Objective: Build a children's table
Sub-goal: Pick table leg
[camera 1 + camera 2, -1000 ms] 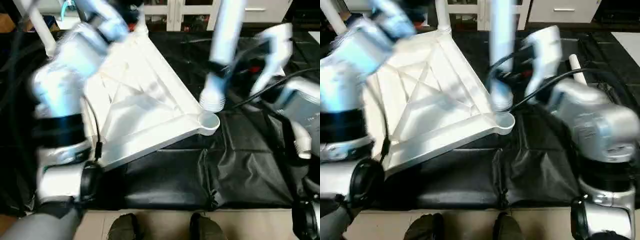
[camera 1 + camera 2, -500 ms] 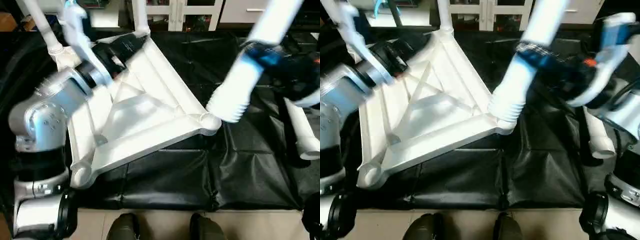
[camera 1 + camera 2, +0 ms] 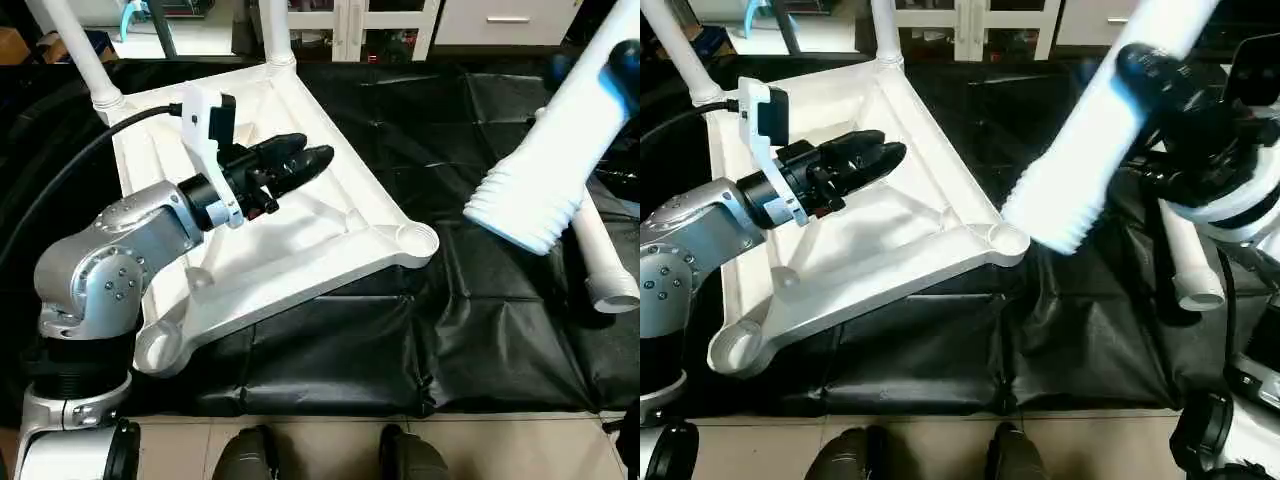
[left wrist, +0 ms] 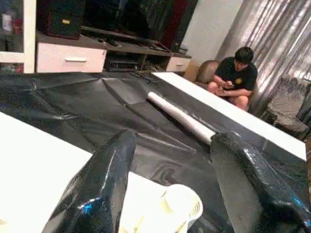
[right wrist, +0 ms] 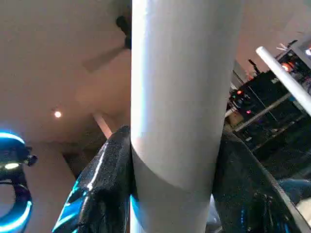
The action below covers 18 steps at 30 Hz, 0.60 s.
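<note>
Table top (image 3: pixel 300 250) lay underside up on black sheeting (image 3: pixel 340 360), ribs showing. Two legs (image 3: pixel 75 50) already stood in the far corner sockets. Left gripper (image 3: pixel 322 158) hovered over the ribbed underside, jaws apart, nothing between them; through the gap, the near-right corner socket (image 4: pixel 182 206) sat just ahead of the fingertips (image 4: pixel 121 145). That socket (image 3: pixel 415 238) was open, as was the near-left socket (image 3: pixel 155 350). Right gripper (image 5: pixel 175 160) was clamped on a leg (image 3: pixel 1090 170), held tilted, its threaded end (image 3: pixel 1045 225) low and just beside the near-right socket, not in it. A fourth leg (image 3: pixel 600 250) lay on the sheeting, beyond the right jaws. A seated person (image 4: pixel 233 77) showed far off.
</note>
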### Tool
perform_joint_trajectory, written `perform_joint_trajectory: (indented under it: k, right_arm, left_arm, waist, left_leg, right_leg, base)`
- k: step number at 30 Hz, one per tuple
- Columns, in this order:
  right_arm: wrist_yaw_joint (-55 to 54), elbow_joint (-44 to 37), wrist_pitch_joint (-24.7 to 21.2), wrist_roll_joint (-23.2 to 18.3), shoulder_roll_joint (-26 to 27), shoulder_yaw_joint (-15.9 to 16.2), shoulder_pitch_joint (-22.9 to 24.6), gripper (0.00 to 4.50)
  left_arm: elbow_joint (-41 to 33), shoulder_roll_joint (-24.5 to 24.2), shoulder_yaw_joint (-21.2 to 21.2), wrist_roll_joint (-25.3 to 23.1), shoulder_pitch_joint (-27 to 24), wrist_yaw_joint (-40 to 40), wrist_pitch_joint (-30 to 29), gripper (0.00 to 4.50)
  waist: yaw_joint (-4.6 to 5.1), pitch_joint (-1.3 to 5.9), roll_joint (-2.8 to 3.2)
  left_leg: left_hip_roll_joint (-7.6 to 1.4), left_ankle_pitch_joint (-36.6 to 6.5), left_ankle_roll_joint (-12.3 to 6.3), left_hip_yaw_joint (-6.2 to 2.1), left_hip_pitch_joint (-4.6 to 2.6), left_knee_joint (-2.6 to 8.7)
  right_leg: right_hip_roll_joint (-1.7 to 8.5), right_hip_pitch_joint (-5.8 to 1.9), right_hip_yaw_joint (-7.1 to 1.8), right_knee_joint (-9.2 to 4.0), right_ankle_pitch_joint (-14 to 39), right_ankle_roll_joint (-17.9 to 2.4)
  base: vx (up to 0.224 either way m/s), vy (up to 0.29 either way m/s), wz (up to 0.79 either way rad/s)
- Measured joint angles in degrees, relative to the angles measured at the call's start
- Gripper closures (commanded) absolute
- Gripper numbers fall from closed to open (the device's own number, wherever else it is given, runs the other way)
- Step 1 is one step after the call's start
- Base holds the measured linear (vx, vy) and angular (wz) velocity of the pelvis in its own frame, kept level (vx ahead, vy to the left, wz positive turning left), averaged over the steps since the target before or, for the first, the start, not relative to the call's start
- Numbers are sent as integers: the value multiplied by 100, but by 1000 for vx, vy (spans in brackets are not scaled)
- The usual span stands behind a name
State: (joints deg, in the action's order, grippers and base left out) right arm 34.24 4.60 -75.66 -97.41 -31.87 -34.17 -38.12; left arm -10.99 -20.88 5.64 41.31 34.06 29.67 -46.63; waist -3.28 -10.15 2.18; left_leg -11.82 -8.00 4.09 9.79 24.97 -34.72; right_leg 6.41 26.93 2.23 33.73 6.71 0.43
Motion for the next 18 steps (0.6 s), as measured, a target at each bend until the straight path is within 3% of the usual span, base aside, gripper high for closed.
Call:
perform_joint_trajectory:
  k: [2, 4, 7, 10, 14, 16, 18]
  right_arm:
    - [-62, -46, 22, 147, -76, -1, 39, 270]
    - [-143, -330, 249, 783, -98, 50, 75, 270]
    - [-626, -796, 1159, 2413, -73, 724, 228, 270]
    - [-1073, -856, 2153, 3516, 77, 1388, 384, 270]
    - [-1175, -923, 3130, 4551, 229, 1895, 527, 270]
    - [-1244, -1015, 3814, 5447, 233, 2323, 647, 270]
    - [-1259, -1001, 4210, 5947, 327, 2584, 720, 270]
  left_arm:
    - [1, -98, -169, -252, -57, 2, 178, 164]
    - [42, -240, -407, -681, -112, -12, 488, 164]
    - [189, -390, -907, -1480, -287, -40, 1107, 147]
    - [171, -379, -1292, -1676, -532, 68, 1271, 127]
    - [173, -395, -1658, -1993, -770, 218, 1587, 94]
    - [172, -409, -1736, -2051, -915, 388, 1774, 87]
    - [144, -523, -1833, -2028, -1072, 636, 1806, 66]
  waist:
    - [-5, 0, 0]
    - [-5, 0, 0]
    - [14, 0, 0]
    - [12, 0, 1]
    - [-6, -1, 4]
    - [-2, -1, 4]
    - [2, -1, 4]
  left_leg:
    - [0, 0, 0, 2, 0, 20]
    - [-1, 2, 4, 2, 0, 42]
    - [-2, 18, 30, 0, -1, 58]
    - [-2, 18, 30, 3, 3, 68]
    - [-3, 18, 30, 5, 5, 94]
    - [-3, 14, 29, 7, 4, 112]
    - [-4, 13, 18, 7, 1, 127]
  right_leg:
    - [-1, 0, 0, -20, 0, 0]
    - [-5, 0, 1, -41, -1, 2]
    - [-3, 3, 1, -65, -22, 50]
    - [-2, 9, -3, -62, -24, 55]
    - [-4, 12, -1, -57, -26, 56]
    - [-4, 12, -1, -57, -30, 48]
    - [-6, 13, 1, -58, -19, 64]
  base:
    - [0, 0, 0]
    - [0, 0, 0]
    - [0, 0, 0]
    - [0, 0, 0]
    - [39, -7, 3]
    - [56, -7, 2]
    - [27, -3, 1]
